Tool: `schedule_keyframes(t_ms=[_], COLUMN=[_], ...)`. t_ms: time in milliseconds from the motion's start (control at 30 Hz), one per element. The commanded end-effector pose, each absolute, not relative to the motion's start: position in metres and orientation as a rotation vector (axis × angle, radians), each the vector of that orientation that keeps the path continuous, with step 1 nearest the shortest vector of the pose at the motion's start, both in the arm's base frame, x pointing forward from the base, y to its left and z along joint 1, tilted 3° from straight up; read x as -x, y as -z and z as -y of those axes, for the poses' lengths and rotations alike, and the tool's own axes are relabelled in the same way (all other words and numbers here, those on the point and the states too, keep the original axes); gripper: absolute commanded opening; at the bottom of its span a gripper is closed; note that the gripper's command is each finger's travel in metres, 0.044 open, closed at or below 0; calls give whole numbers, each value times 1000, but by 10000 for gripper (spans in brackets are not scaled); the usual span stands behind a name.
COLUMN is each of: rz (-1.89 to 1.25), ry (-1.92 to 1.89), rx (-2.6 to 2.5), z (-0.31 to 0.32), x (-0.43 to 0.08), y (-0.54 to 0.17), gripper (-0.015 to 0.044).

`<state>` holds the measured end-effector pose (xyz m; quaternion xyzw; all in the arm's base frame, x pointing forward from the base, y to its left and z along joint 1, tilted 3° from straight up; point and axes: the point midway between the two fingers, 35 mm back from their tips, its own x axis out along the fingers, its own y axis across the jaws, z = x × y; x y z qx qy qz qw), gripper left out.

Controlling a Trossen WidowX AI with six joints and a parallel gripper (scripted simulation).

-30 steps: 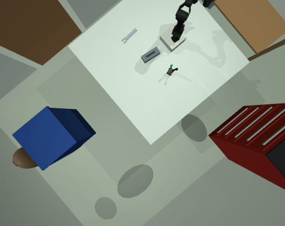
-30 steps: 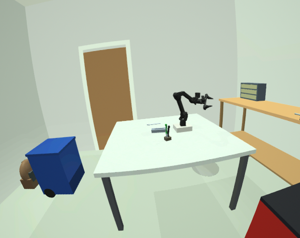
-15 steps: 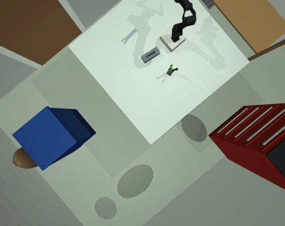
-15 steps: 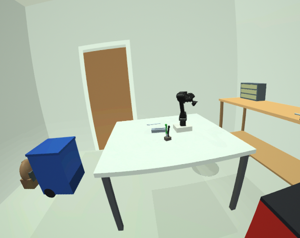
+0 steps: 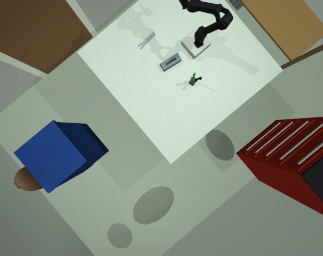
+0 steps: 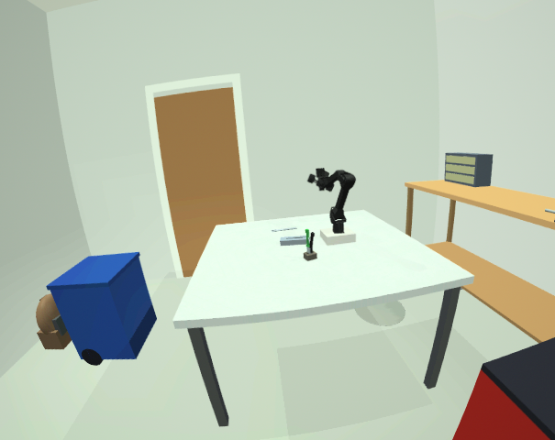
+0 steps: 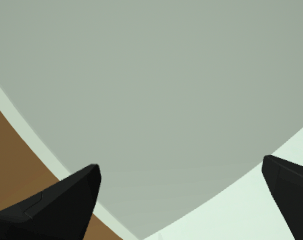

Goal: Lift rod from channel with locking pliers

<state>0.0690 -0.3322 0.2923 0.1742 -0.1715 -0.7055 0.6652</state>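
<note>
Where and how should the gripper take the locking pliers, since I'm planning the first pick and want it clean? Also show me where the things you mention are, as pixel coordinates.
Probably by the two upright handles, from above or level from an open side. The locking pliers [image 5: 192, 77] [image 6: 308, 242] stand in the small holster [image 5: 191, 82] [image 6: 310, 256] with their green and black handles up and spread apart, so the gripper [image 6: 314, 174] [image 7: 182, 168] should straddle both.

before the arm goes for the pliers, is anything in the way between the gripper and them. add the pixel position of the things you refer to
Nothing visible blocks it: the open gripper [image 6: 315, 181] [image 7: 182, 168] hangs high beyond the channel block [image 5: 166, 66] [image 6: 287, 241], and the locking pliers [image 5: 194, 77] [image 6: 307, 238] stand upright in their holster [image 5: 191, 82] [image 6: 309, 256].
</note>
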Motion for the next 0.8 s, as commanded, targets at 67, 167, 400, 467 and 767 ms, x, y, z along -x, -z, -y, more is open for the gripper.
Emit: schedule_keyframes(t_ms=[67, 167, 400, 467, 767], rz=[222, 162, 71, 58, 50], ry=[1191, 993, 526, 400, 0], rx=[-326, -281, -156, -119, 0], z=[285, 250, 142, 109, 0], x=[-176, -220, -293, -305, -316], y=[-301, -305, -313, -316, -323], gripper=[440, 440, 440, 440, 440])
